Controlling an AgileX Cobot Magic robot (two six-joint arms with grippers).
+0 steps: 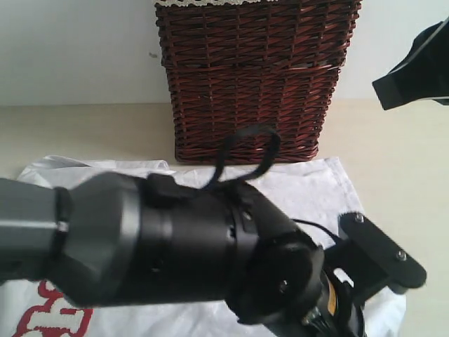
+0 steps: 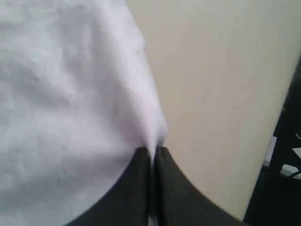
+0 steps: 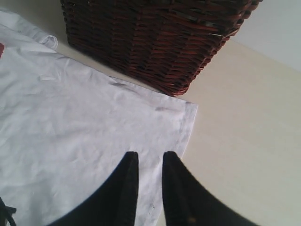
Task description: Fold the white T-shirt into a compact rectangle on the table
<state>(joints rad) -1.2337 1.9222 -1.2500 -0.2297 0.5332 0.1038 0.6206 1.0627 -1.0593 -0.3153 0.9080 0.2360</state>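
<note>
The white T-shirt lies spread on the table in front of a wicker basket, with red-outlined letters showing at the near left. My left arm reaches across it and hides most of the cloth. In the left wrist view my left gripper is shut, pinching the edge of the T-shirt beside bare table. My right gripper hovers over the T-shirt near one corner, its fingers a little apart with nothing between them.
A dark red-brown wicker basket stands at the back, touching the shirt's far edge. Part of my right arm hangs at the upper right. Bare table lies beside the shirt corner. A dark edge bounds the table.
</note>
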